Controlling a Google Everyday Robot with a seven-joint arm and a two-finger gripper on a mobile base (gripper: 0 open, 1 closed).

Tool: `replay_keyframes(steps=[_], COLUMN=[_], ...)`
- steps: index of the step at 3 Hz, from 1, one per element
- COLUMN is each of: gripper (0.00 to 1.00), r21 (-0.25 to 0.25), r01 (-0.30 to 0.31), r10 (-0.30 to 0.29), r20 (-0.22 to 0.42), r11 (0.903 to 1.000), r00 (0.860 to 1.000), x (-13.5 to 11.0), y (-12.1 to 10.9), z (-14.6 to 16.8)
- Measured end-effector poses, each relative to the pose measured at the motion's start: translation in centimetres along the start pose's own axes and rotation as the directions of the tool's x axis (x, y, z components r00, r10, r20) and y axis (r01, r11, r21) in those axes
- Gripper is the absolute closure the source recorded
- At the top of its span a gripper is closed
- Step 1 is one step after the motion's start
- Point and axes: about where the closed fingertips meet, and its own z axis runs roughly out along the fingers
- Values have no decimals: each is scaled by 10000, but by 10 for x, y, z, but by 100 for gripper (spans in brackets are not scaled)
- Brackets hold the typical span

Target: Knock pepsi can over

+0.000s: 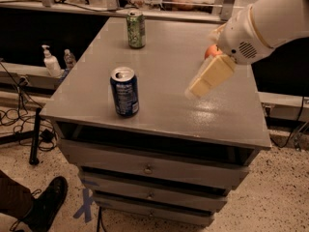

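Pepsi can (pixel 124 92): dark blue with a silver top, standing upright on the grey table (pixel 169 105). It sits in the front left part of the top, a little back from the front edge, with its opened top showing.

Gripper (pixel 197 87): cream-coloured, hanging above the table's right half, angled down and to the left toward the surface. It is well apart from the pepsi can, with bare table top between the two. How far it is open cannot be told from this view. Nothing is seen in its hold. The white arm (pixel 270 21) enters from the upper right corner.

Other items on the table top:
- Green can (pixel 136 29), upright, near the back edge and behind the pepsi can.
- A red-orange fruit (pixel 210 52), at the right rear, largely hidden behind the arm's wrist.

Below the top, the table carries a stack of drawers (pixel 149 168) with small round knobs.

Surroundings: a white pump bottle (pixel 50 62) and a smaller bottle beside it stand on a ledge left of the table. Cables lie on the speckled floor at left. A dark shoe (pixel 48 203) shows at the lower left corner
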Motion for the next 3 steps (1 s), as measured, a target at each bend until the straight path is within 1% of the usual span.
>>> replay_keyframes(steps=[1,2,3], gripper=[0,0,0], r21=[-513,-1191,-1192], r01=[-583,-940,-938], r10=[638,1184,1183], r20=[1133,2186,2187], r11=[9970,9884,9884], r00=[9915,9686,9686], x=[-19,-34,-34], y=[16,50,50], z=[22,53,53])
